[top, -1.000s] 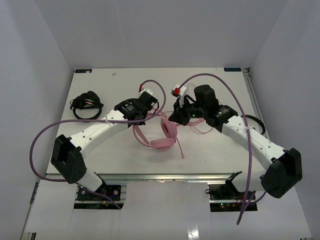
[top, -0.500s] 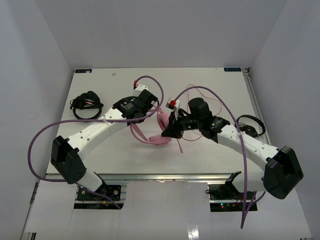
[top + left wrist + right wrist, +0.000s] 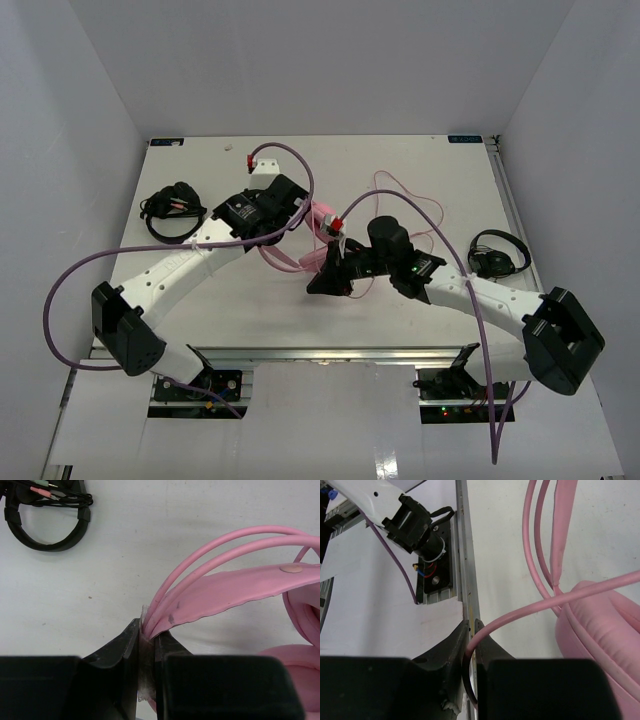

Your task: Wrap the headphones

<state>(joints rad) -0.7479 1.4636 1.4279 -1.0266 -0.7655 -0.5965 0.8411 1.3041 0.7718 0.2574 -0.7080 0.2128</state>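
**Headphones gripped by both arms at mid-table**

Top view: the pink headphones point(image 3: 322, 216) are held up above about the middle of the table point(image 3: 260, 315). Their long axis slants from the table's far side toward its near left, where the headband bows out. The left gripper point(image 3: 298, 222) reaches them from the table's left, the right gripper point(image 3: 318, 283) from its right.

Left wrist: the jaws are pressed together on one end of the headband point(image 3: 235, 592). Its flat strap and two thin rails sweep up and rightward to a padded ear cup point(image 3: 300, 660).

Right wrist: the jaws stand nearly together, pinching the thin pink cable point(image 3: 600, 586). The cable runs rightward across the smooth round cushion. The rails run straight away from the camera, along the table's near edge.
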